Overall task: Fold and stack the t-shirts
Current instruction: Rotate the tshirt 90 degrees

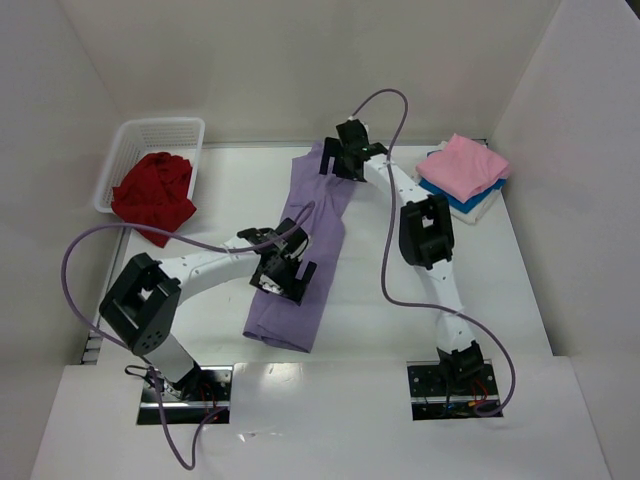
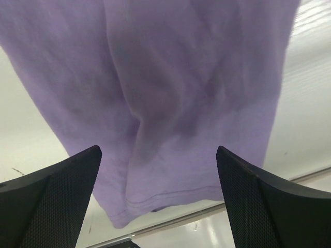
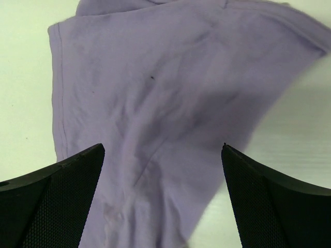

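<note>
A lavender t-shirt (image 1: 322, 215) lies on the table as a long, narrow, wrinkled strip running from the far middle toward the near edge. My left gripper (image 1: 288, 272) hovers open over its near half; its wrist view shows the hem (image 2: 176, 196) between the spread fingers, nothing held. My right gripper (image 1: 340, 160) stands open over the far end of the same shirt (image 3: 155, 93), also holding nothing. A deep red t-shirt (image 1: 155, 195) is bunched up, spilling over the front of the basket. A folded pink t-shirt (image 1: 462, 165) rests on a folded blue t-shirt (image 1: 456, 202) at the far right.
A white lattice basket (image 1: 160, 135) stands at the far left against the wall. White walls close in the table on the left, back and right. Purple cables loop from both arms above the table.
</note>
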